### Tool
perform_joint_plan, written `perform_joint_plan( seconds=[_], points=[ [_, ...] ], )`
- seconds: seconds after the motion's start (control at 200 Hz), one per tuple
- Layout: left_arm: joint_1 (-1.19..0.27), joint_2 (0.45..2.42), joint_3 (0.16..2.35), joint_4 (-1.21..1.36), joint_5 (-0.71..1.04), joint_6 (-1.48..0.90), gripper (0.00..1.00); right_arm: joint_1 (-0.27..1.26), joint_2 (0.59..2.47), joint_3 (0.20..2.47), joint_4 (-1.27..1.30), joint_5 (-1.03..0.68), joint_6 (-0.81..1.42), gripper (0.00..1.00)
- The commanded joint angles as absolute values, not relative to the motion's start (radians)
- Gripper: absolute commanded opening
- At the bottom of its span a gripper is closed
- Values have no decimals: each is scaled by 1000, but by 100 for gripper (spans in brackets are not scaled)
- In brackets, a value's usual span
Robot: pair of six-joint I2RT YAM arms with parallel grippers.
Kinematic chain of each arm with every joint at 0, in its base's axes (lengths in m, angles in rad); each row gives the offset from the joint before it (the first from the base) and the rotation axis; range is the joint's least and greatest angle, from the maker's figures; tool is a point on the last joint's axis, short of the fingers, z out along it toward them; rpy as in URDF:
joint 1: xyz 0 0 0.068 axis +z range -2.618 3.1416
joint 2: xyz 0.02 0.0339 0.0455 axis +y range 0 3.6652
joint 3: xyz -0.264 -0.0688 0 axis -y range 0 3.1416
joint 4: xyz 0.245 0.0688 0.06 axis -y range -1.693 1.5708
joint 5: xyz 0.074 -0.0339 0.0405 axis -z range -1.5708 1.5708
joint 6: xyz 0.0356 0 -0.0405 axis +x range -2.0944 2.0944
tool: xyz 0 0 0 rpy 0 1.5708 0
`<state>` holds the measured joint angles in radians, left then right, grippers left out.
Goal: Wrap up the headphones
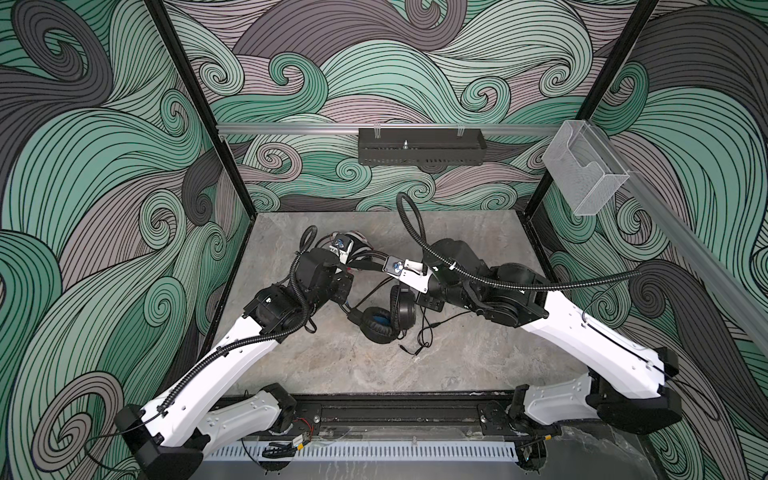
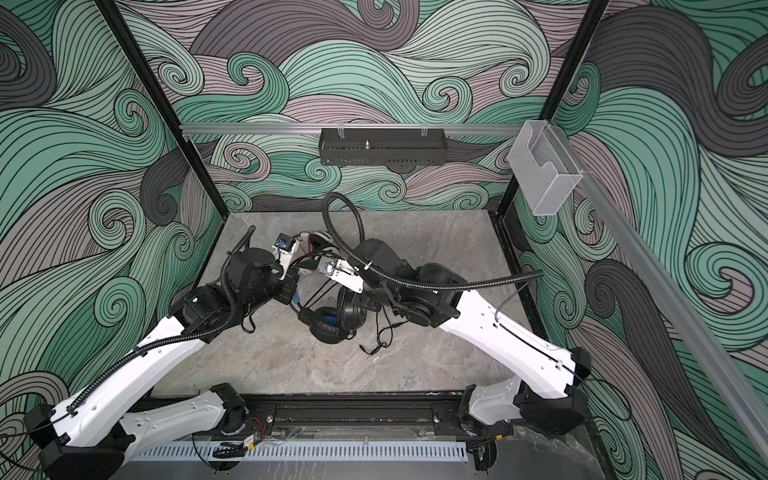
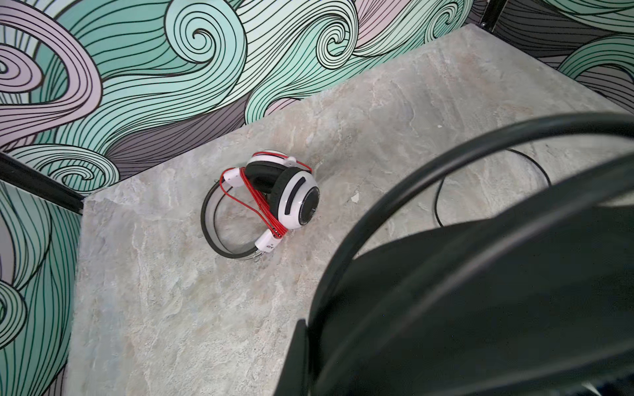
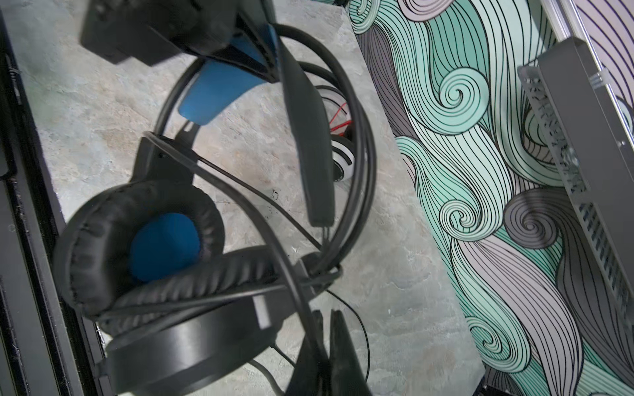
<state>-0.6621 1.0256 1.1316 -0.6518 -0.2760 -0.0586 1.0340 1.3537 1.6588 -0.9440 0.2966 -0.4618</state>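
Black headphones (image 1: 380,328) mid-table (image 1: 311,365): headband pinched in the closed left gripper (image 2: 305,266), cups below it. White headphones (image 3: 274,195) lie just beyond that gripper, red cable (image 3: 256,205) wound round them. Black cable (image 4: 274,247) pinched in the closed right gripper (image 4: 326,313), beside the cups.

Grey marbled tabletop (image 1: 332,365) bears white headphones (image 3: 297,200) and black headphones (image 1: 376,330).

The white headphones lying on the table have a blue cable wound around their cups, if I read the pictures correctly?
Not quite: the cable wound around the white headphones is red, not blue, as the left wrist view shows. The rest is correct.
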Motion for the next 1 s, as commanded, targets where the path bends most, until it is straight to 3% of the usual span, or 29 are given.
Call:
perform_joint_plan(
  seconds=[0.0,0.455,0.67,0.996],
  points=[
    [-665,996,1135,-637,-195,-107,0,999,1303,1634,-949,314,-418,0],
    [-666,948,1151,-617,50,-112,0,891,1293,1555,-911,241,-319,3],
    [-667,957,1244,-623,123,-155,0,817,1255,1487,-768,133,-249,11],
    [-667,1017,1456,-668,193,-179,0,772,1132,1345,-481,-161,-226,28]
  ],
)
